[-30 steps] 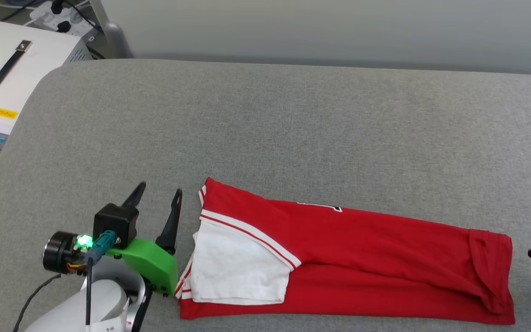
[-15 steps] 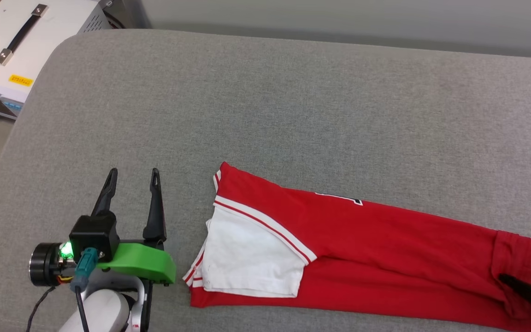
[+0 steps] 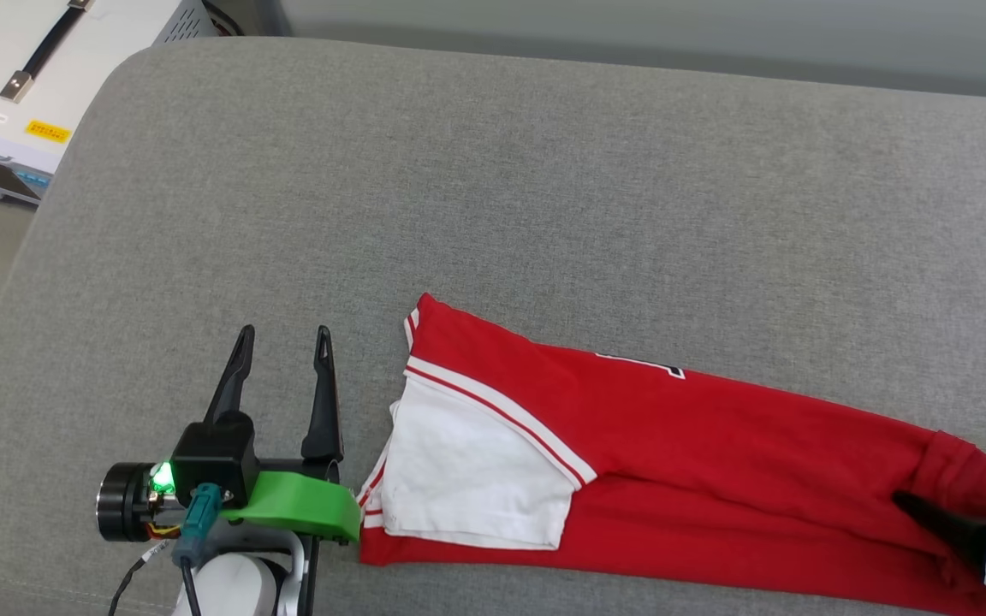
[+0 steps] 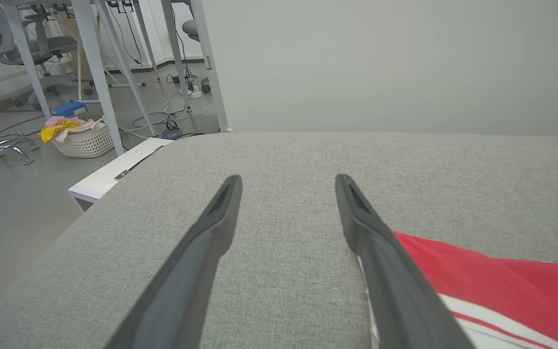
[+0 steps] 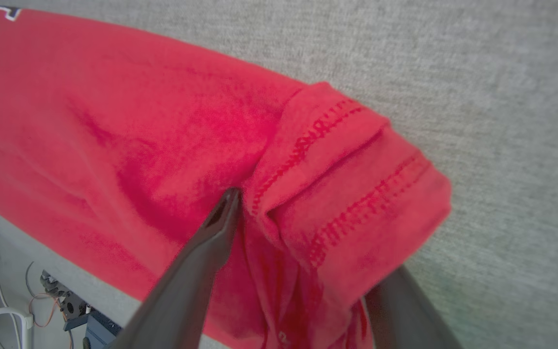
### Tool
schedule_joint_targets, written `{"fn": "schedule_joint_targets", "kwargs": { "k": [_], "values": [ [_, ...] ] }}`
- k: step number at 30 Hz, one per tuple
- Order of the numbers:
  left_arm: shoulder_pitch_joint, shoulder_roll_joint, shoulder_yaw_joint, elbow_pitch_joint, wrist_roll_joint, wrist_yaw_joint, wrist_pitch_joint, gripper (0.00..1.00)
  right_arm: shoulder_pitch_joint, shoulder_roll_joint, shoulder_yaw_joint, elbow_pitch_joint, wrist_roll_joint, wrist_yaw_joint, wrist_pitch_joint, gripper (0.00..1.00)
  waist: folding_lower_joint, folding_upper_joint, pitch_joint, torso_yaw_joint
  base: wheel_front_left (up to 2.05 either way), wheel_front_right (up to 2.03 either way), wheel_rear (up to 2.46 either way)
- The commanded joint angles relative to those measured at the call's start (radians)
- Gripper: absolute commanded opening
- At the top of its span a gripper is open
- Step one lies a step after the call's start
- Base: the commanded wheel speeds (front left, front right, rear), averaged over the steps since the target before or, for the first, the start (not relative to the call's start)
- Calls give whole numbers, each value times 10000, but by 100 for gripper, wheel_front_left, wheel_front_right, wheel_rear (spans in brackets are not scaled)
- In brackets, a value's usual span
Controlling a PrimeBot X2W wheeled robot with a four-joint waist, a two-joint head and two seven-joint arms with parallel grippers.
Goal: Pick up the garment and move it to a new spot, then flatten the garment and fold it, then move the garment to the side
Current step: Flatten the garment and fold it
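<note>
obs | red white-sleeved jersey T-shirt [image 3: 715, 479] folded long, along robot-side edge of grey fabric bench [image 3: 544, 214] | left gripper [image 3: 283, 334] spread, empty, beside sleeve end | right gripper [image 5: 308, 232] spread, straddling hem fold

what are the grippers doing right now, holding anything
left gripper: open, empty, beside the shirt
right gripper: open, fingers astride the shirt's hem, not closed

Bright even light, faint shadows; wrist-view edges stretched; right wrist view soft, perhaps motion-blurred.
</note>
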State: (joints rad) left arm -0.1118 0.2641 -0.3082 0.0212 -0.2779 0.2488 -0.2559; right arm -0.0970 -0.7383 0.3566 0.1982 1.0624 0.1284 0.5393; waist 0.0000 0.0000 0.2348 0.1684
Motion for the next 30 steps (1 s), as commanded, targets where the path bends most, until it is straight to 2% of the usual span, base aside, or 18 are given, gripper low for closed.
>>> {"fn": "schedule_joint_targets", "kwargs": {
  "k": [1,8,14,17,19,24,30],
  "values": [
    [200,-180,190,51,224,-142,-58,100,104,346,474,269,-105,23,-54,0,0,0,-59,-24,0,0,0],
    [547,-642,804,99,987,-623,-58,100,7,-85,337,734,-91,23,-706,0,0,0,-388,-158,0,0,0],
    [783,-927,1206,170,1397,-939,-58,100,52,-782,-133,1297,-186,23,-1033,0,0,0,-676,-252,0,0,0],
    [945,-1083,1440,282,1695,-1149,-58,100,80,-1216,-532,1987,-481,23,-1148,0,0,0,-905,-324,0,0,0],
    [1004,-1137,1515,310,1791,-1206,-59,100,133,-1275,-597,1999,-460,23,-1084,0,0,0,-980,-350,0,0,0],
    [1124,-1250,1675,366,1978,-1320,-59,100,460,-1415,-740,1171,-28,23,-831,0,0,0,-1130,-392,0,0,0],
    [1228,-1340,1816,402,2175,-1430,-59,100,786,-1455,-937,-890,621,23,-396,0,0,0,-1204,-445,0,0,0]
  ]
}}
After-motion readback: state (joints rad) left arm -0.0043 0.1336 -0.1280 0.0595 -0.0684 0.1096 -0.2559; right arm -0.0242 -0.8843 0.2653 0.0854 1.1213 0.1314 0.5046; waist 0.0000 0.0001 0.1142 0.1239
